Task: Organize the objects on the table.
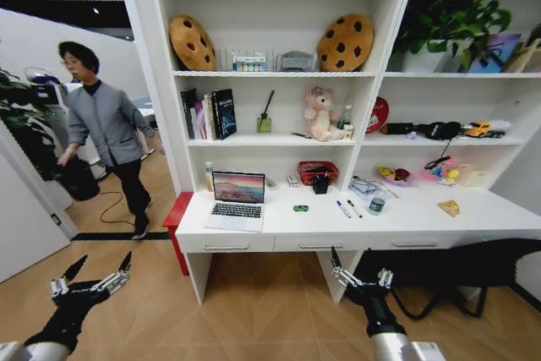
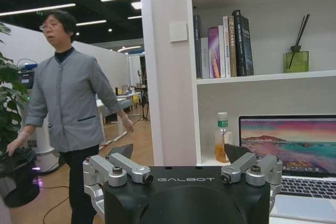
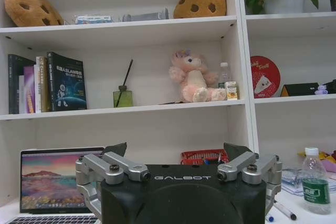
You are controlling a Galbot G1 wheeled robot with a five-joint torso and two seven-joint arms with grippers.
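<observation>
On the long white table (image 1: 423,224) a silver laptop (image 1: 235,200) stands open at the left, its screen lit (image 2: 289,142) (image 3: 55,179). A tiny green toy car (image 1: 301,208) lies to its right, then two pens (image 1: 348,209) (image 3: 283,211) and a small bottle with a green label (image 1: 377,203) (image 3: 315,187). My left gripper (image 1: 91,281) (image 2: 178,153) is open, well above table height, well short of the table's left end. My right gripper (image 1: 362,275) (image 3: 176,150) is open too, in front of the table and well above its top, holding nothing.
A person (image 1: 106,133) walks on the floor at the left, beside a plant (image 1: 21,120). A red stool (image 1: 177,213) stands against the table's left end. Black cables and a dark mat (image 1: 456,264) lie under the right part. A red mesh basket (image 1: 317,172) sits at the back.
</observation>
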